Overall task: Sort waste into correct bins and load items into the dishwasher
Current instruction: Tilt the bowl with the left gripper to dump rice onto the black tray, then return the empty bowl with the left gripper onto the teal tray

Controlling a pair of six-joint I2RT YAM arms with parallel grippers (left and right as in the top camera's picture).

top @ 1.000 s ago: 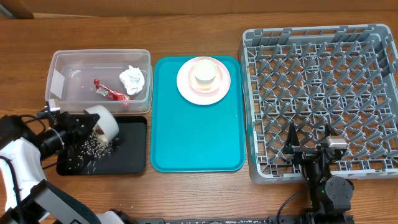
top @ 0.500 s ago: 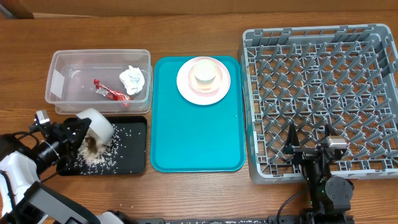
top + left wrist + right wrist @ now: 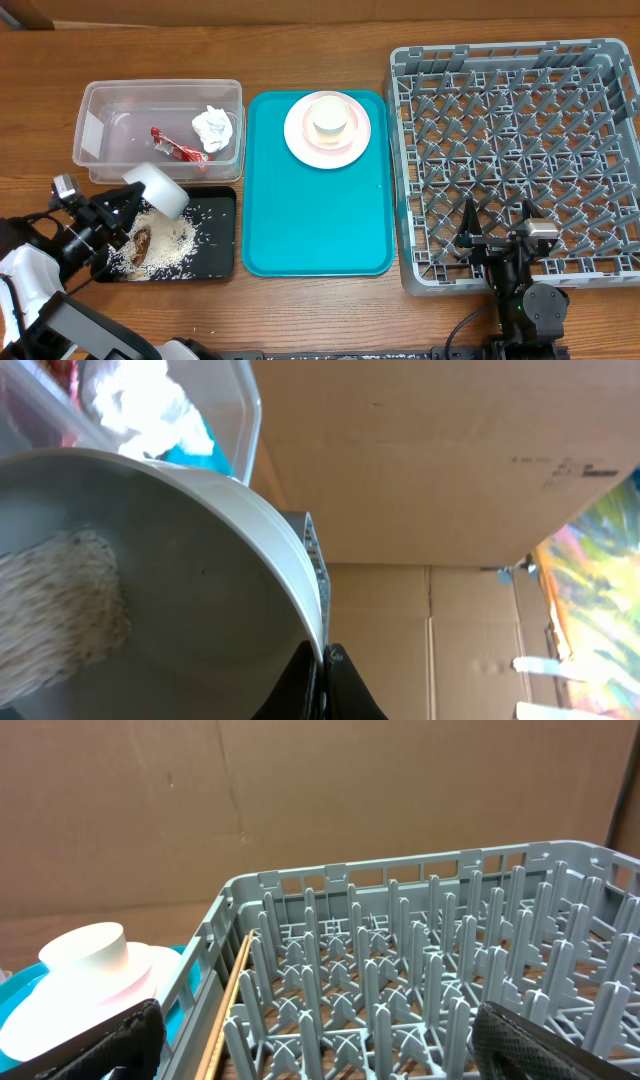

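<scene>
- The left gripper (image 3: 127, 203) is closed on the rim of a bowl (image 3: 157, 188), pinching the wall between its fingers. The left wrist view shows one finger (image 3: 322, 678) at the rim's edge.
- The bowl hangs tipped over the middle of the black tray's far edge, just in front of the tub (image 3: 97, 128).
- Its mouth faces down and left, toward the gripper and the tray. Its base points up and right, toward the tub.
- Rice (image 3: 168, 240) lies heaped on the tray under the mouth, with a brown scrap (image 3: 140, 240) at the heap's left edge.
- The bowl is whitish, smooth and round. A patch of rice (image 3: 60, 610) clings to its inner wall, so the emptying looks unfinished.
- The rack (image 3: 520, 120) stands well to the right, beyond the teal tray (image 3: 320, 225). The bowl must probably cross that whole span once empty.
- The right gripper (image 3: 497, 215) is nearer the rack, parked at its front edge with fingers spread wide and nothing held.
- The tub holds the napkin (image 3: 212, 125) and wrapper (image 3: 176, 149).
- The plate (image 3: 350, 142), with a cup (image 3: 330, 115) on it, sits at the teal tray's far end.
</scene>
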